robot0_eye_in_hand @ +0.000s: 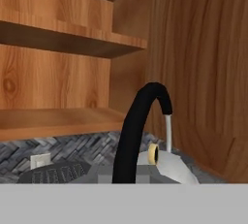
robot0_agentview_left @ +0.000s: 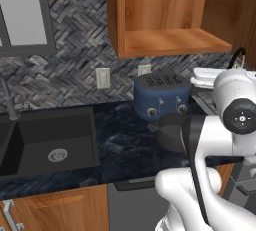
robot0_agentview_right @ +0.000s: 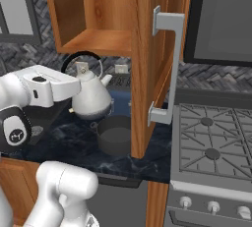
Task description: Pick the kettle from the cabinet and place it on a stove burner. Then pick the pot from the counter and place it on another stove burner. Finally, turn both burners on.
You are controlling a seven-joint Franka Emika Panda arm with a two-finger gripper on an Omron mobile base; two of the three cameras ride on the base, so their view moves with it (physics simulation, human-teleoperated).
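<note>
The white kettle [robot0_agentview_right: 92, 99] hangs in the air below the open wall cabinet [robot0_agentview_right: 93, 19], just above the dark grey pot [robot0_agentview_right: 115, 135]. My gripper [robot0_agentview_right: 73, 76] is shut on the left end of its thin black arched handle [robot0_agentview_right: 81, 54]. The fingertips themselves are hidden. In the hand view the handle [robot0_eye_in_hand: 138, 131] rises from the bottom middle, with the lid knob and white kettle body [robot0_eye_in_hand: 172, 167] beyond it. The pot [robot0_agentview_left: 171, 130] stands on the dark marbled counter [robot0_agentview_left: 125, 150], partly behind my arm. The stove [robot0_agentview_right: 211, 145] with its grates and burners lies to the right.
The cabinet door [robot0_agentview_right: 147, 54] stands open between kettle and stove, its silver bar handle [robot0_agentview_right: 172, 69] facing the range. A blue toaster [robot0_agentview_left: 162, 95] sits behind the pot. A dark sink [robot0_agentview_left: 50, 145] is to the left. Round knobs [robot0_agentview_right: 214, 206] line the stove front.
</note>
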